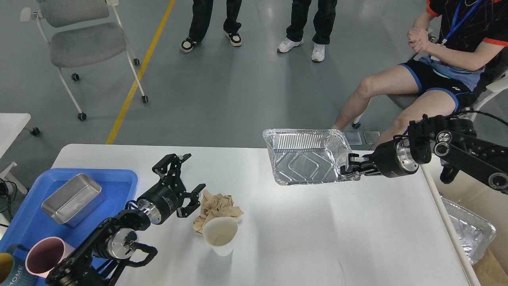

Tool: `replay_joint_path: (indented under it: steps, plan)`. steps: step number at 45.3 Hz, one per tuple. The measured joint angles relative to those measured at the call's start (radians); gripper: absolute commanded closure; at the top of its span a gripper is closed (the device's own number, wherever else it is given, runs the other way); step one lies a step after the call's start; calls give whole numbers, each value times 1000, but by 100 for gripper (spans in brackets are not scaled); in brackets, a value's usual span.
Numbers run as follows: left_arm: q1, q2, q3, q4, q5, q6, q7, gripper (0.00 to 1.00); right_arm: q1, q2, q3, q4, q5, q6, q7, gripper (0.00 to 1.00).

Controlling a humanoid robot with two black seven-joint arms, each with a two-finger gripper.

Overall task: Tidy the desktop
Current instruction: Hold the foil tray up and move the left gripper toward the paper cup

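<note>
Head view: two foil trays, one gripped by right hand; left hand released; seemingly one paper cup.

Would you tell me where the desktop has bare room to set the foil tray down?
The desktop is bare from the paper cup rightward to its right edge, below the foil tray held by the right gripper. It is crowded at left: crumpled paper, left gripper, blue tray.
</note>
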Motion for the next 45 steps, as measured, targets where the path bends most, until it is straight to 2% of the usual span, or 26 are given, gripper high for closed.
replay_joint_path:
  steps: [11, 16, 28, 36, 45]
  plan:
    - [52, 408, 114, -243, 17, 4, 0, 4, -17, -4, 0, -1, 0, -1, 1, 100]
    - [49, 594, 163, -314, 18, -8, 0, 4, -21, 0, 0, -3, 0, -5, 1, 100]
    - [-61, 1006, 339, -484, 20, -102, 1, 4, -34, 1, 0, -4, 0, -13, 2, 100]
    - [-108, 1144, 360, -506, 22, -170, 1, 4, -35, 1, 2, -4, 0, -15, 2, 100]
    - [-109, 1238, 363, -553, 29, -193, -1, 4, -36, 2, 8, -4, 0, -15, 2, 100]
